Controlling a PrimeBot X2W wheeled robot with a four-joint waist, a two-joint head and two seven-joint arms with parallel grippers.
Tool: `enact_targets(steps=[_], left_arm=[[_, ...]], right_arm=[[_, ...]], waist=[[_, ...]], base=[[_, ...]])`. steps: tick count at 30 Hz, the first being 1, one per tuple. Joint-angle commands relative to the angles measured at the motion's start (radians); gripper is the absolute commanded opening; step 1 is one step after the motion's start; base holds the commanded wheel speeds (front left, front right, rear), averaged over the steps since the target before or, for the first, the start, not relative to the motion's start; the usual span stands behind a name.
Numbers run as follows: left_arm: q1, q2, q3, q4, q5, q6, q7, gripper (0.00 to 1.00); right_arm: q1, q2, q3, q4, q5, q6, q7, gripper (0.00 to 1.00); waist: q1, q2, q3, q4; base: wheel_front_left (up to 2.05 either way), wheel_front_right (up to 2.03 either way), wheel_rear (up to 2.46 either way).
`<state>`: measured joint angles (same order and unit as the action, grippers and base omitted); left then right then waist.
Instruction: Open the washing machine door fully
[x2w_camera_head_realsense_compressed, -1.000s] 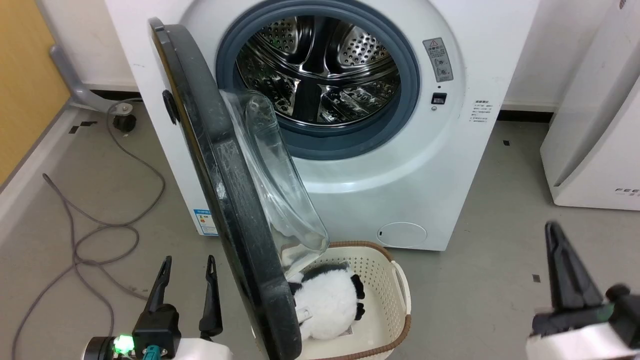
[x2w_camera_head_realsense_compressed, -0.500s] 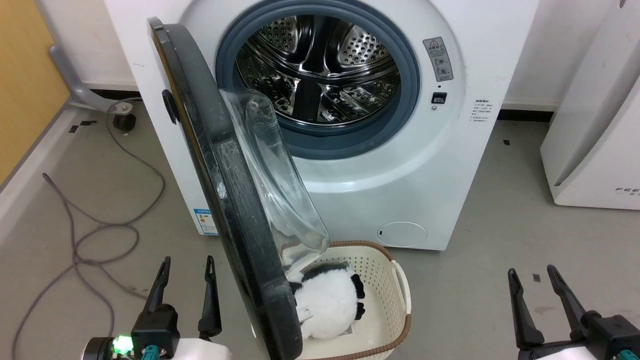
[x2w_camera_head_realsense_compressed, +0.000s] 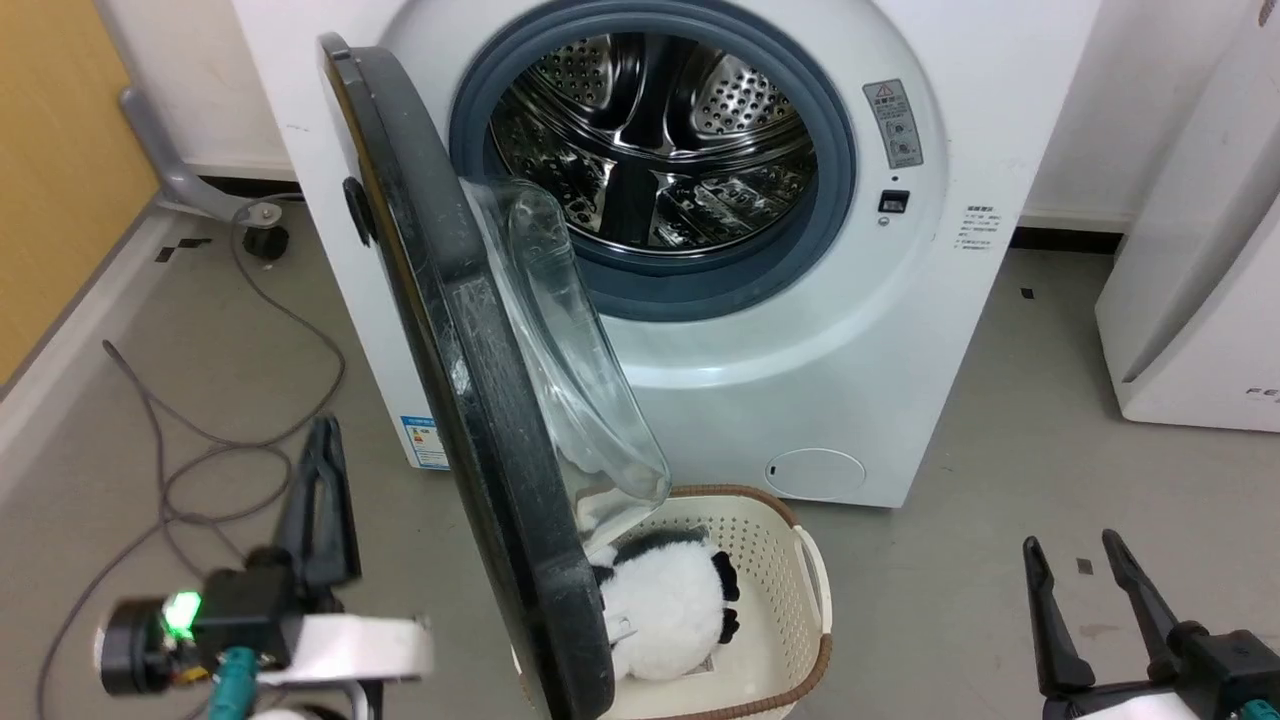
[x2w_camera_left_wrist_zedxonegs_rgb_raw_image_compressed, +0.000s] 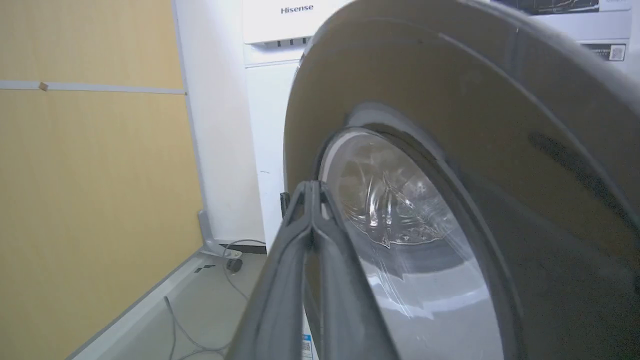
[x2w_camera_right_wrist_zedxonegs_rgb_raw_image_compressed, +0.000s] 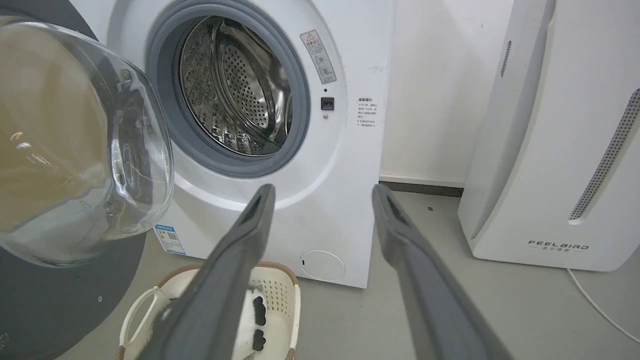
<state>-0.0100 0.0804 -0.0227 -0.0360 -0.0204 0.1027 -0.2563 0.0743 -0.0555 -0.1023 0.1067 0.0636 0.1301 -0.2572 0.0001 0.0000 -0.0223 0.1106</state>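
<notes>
The white washing machine (x2w_camera_head_realsense_compressed: 800, 330) stands with its steel drum exposed. The washing machine door (x2w_camera_head_realsense_compressed: 470, 380) hangs swung out, nearly edge-on to me, its clear glass bowl (x2w_camera_head_realsense_compressed: 570, 380) facing right. My left gripper (x2w_camera_head_realsense_compressed: 323, 428) is shut with nothing in it, on the floor side left of the door's black front, with a gap to it. In the left wrist view the closed fingertips (x2w_camera_left_wrist_zedxonegs_rgb_raw_image_compressed: 311, 187) point at the door's glossy front (x2w_camera_left_wrist_zedxonegs_rgb_raw_image_compressed: 500, 125). My right gripper (x2w_camera_head_realsense_compressed: 1070, 545) is open and empty at the lower right. In the right wrist view the right gripper (x2w_camera_right_wrist_zedxonegs_rgb_raw_image_compressed: 322, 192) faces the machine, with the door's bowl (x2w_camera_right_wrist_zedxonegs_rgb_raw_image_compressed: 75, 150) at the left.
A cream basket (x2w_camera_head_realsense_compressed: 800, 560) holding a black-and-white plush (x2w_camera_head_realsense_compressed: 660, 600) sits on the floor under the door. A grey cable (x2w_camera_head_realsense_compressed: 200, 470) loops on the floor at the left. The white FEELBIRD appliance (x2w_camera_head_realsense_compressed: 1190, 300) stands at the right, a wooden panel (x2w_camera_head_realsense_compressed: 50, 170) at the left.
The left gripper has shut and lifted forward beside the door. The right gripper, shut and higher a second ago, has dropped and opened. The camera has shifted slightly.
</notes>
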Motion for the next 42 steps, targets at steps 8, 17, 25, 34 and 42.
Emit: enact_targets(steps=[8,17,25,34,42], left_arm=[[-0.104,-0.002,0.007,-0.209,-0.02,-0.045,-0.006,0.0],[-0.144,-0.019,-0.153,-0.342,-0.01,-0.119,-0.006,0.0],[-0.154,-0.025,-0.32,-0.363,0.017,-0.159,-0.006,0.0],[-0.121,-0.027,-0.501,-0.311,0.032,-0.182,-0.006,0.0],[-0.073,-0.025,-0.599,-0.241,0.032,-0.181,-0.006,0.0]], right_arm=[[0.016,0.005,-0.005,-0.006,-0.006,0.001,-0.005,1.0],[0.015,0.005,-0.004,-0.006,-0.017,0.001,-0.005,1.0],[0.016,0.005,-0.001,-0.007,-0.021,0.001,-0.005,1.0],[0.021,0.005,-0.003,-0.007,-0.021,0.001,-0.005,1.0],[0.021,0.005,-0.006,-0.007,-0.022,0.001,-0.005,1.0]], waist=[[-0.0001,0.0,-0.005,0.013],[-0.0001,0.0,-0.008,0.014],[-0.0001,0.0,-0.008,0.017],[-0.0001,0.0,-0.012,0.026],[-0.0001,0.0,-0.01,0.04]], base=[[0.0,0.0,0.0],[0.0,0.0,0.0],[0.0,0.0,0.0],[0.0,0.0,0.0],[0.0,0.0,0.0]])
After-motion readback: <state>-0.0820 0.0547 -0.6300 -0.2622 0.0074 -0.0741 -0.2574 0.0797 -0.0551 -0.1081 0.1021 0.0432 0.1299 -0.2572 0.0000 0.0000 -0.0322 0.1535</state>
